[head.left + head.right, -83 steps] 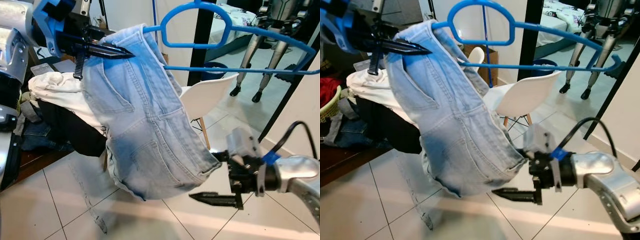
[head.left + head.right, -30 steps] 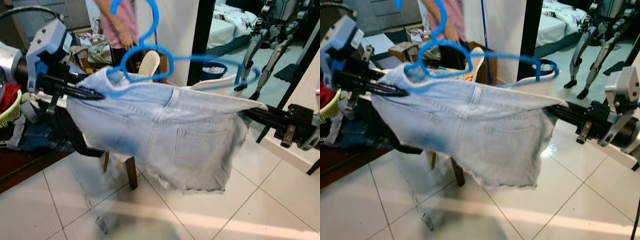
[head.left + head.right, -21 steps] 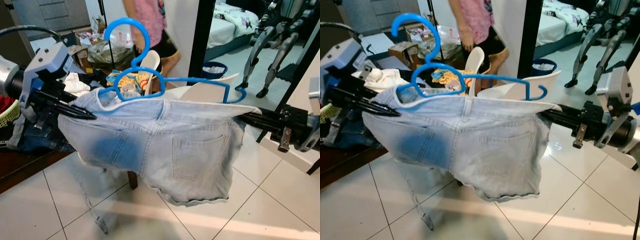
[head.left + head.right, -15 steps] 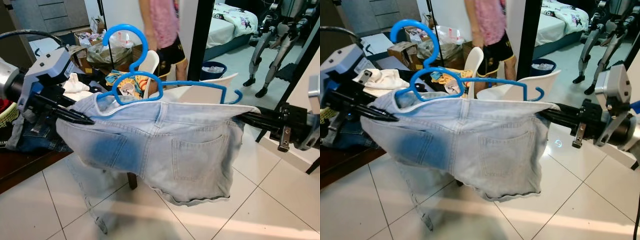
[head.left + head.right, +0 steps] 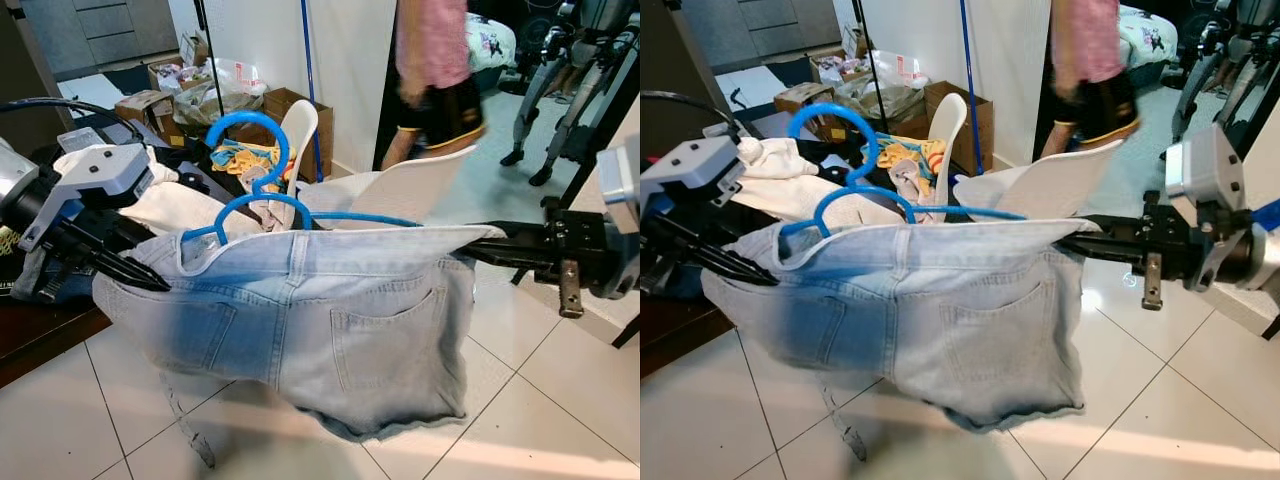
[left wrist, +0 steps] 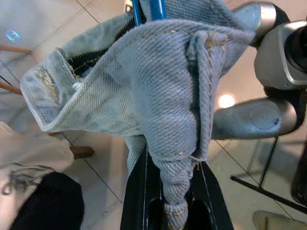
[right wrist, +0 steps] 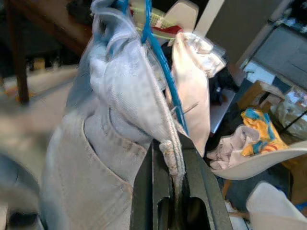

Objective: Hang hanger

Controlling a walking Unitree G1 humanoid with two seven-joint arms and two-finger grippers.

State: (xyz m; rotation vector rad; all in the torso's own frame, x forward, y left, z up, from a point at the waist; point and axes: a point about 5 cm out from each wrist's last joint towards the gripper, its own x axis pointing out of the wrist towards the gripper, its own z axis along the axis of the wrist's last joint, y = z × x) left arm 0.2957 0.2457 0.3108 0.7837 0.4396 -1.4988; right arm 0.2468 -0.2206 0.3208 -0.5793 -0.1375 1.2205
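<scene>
Tiled floor [image 5: 560, 400], grippers [image 5: 150, 281] [image 5: 480, 247] stretching shorts [image 5: 320, 320] — hanger [image 5: 250, 190] inside

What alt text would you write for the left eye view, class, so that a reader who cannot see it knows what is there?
Light blue denim shorts hang stretched by the waistband between the left gripper and the right gripper, a blue hanger rising from inside the waist. Behind stand a white chair and a blurred person.
</scene>
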